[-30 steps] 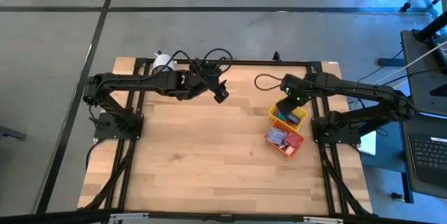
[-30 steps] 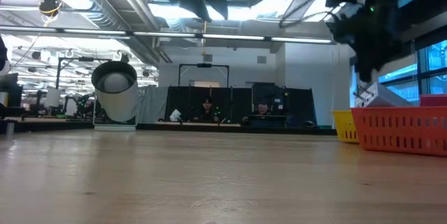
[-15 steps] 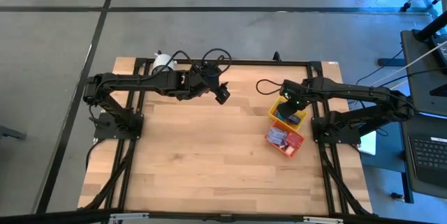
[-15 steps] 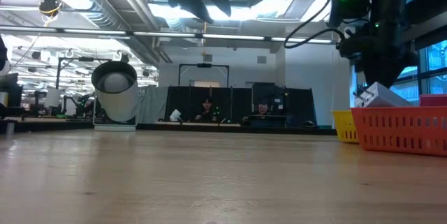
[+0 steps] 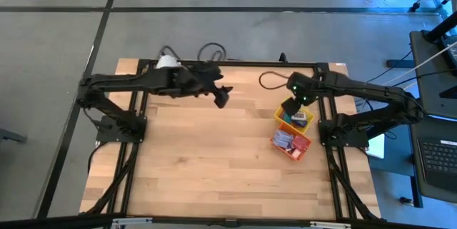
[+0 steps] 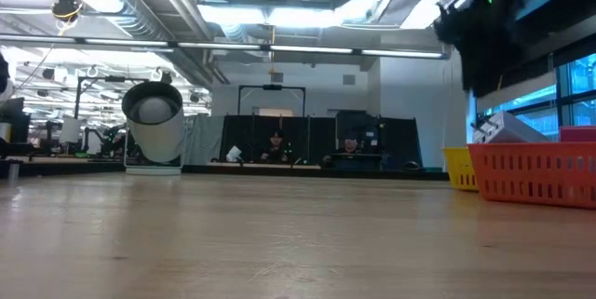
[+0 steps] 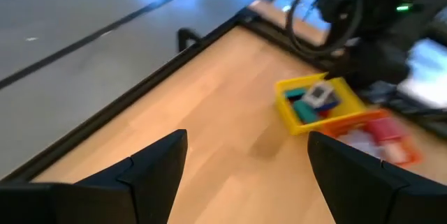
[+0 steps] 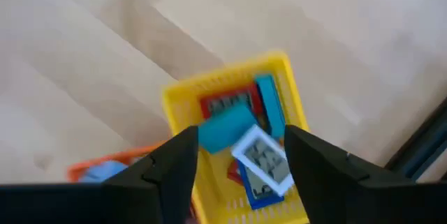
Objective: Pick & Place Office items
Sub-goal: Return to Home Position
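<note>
**Sorting stage, apparently near its end.** The office items (image 8: 227,128) lie in two bins close to the table's (image 5: 214,165) right edge: the yellow bin (image 5: 282,112) and, just beside it toward the near edge, the orange bin (image 5: 305,145). No loose piece shows on the bare wood, so the placing appears finished, and only the arms' retreat to rest seems left. The right gripper (image 8: 241,137) hangs above the yellow bin, fingers spread and empty (a white display-faced piece and blue and red blocks show beneath it). The left gripper (image 7: 248,137), likewise spread and empty, is raised over the table's middle, toward the far edge. A white cylinder (image 5: 166,62) stands at the far left corner, close by the left arm, and cable loops (image 5: 211,48) hang from the arms themselves; neither appears to obstruct either arm.
</note>
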Robot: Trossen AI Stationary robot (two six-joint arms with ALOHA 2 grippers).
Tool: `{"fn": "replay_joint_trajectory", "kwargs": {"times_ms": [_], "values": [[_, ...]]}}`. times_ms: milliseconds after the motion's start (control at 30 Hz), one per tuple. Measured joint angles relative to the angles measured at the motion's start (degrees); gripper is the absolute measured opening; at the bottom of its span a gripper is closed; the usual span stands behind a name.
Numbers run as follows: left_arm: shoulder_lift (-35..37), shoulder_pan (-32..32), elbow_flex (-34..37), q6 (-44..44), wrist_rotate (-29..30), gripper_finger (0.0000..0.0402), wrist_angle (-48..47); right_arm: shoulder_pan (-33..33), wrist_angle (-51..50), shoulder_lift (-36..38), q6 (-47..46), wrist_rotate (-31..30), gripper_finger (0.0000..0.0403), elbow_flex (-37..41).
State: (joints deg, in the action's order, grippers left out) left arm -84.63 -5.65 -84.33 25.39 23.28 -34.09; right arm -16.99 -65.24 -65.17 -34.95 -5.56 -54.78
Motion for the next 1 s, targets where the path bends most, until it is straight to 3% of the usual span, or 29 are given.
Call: {"fn": "replay_joint_trajectory", "kwargs": {"times_ms": [100,333,400,600,733,1000], "values": [[4.31,0.0,-0.02,-0.01,-2.58,0.0294,0.68,0.17,-1.72,0.0,4.28,-1.53,0.0219,-6.59],[15.32,0.66,-0.11,-4.5,-6.2,0.0294,0.83,2.03,-4.45,0.04,2.96,-15.22,0.0222,-21.92],[17.54,0.79,-0.11,-7.15,-6.39,0.0294,0.76,2.21,-4.48,0.04,6.3,-17.21,0.0222,-25.2],[23.04,0.79,-0.11,-9.09,-8.19,0.0294,-1.4,2.21,-4.54,0.04,11.4,-13.26,0.0222,-30.35],[26.2,0.79,-0.11,-10.63,-9.19,0.0294,-5.85,2.21,-6.63,-0.02,18.89,-5.44,0.0222,-30.32],[34.62,0.79,5.49,-7.39,-6.08,0.0294,-8.62,2.24,-8.4,0.22,23.89,-2.46,0.0222,-29.47]]}}
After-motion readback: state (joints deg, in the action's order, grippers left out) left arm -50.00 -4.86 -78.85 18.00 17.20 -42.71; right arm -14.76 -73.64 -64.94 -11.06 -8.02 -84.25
